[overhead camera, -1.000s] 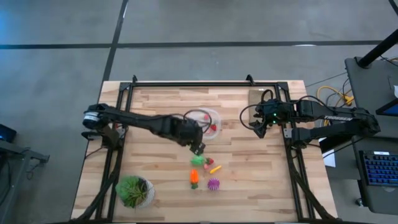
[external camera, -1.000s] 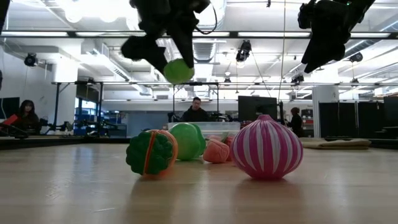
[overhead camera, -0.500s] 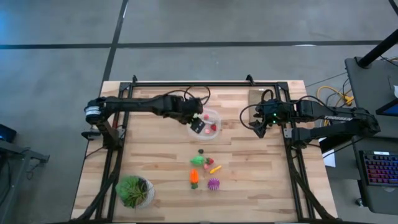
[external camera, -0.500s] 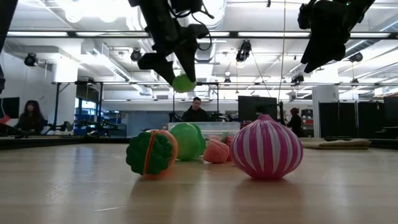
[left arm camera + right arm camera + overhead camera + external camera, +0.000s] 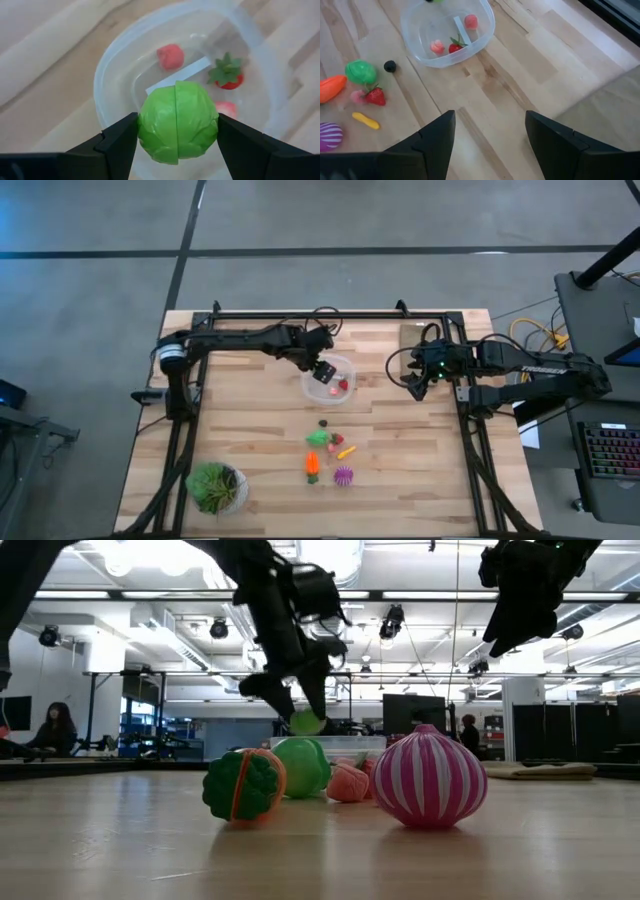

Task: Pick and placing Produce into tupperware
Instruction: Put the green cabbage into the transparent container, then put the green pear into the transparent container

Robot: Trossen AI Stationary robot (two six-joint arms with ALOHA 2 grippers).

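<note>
Left pincer [image 5: 177,131] grips green produce [image 5: 177,121] over tupperware [image 5: 115,65]; right pincer [image 5: 490,131] wide.

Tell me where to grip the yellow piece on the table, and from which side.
Grip the yellow piece across its thin middle, coming straight down from above. It lies flat and long on the table, so only its narrow sides offer a hold. The strawberry lies close by, so keep the fingers off it.

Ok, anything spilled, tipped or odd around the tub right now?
Nothing stands out. The tupperware sits upright with three red pieces inside, the left gripper holds a green cabbage over it, and the remaining produce lies loose on the table.
</note>
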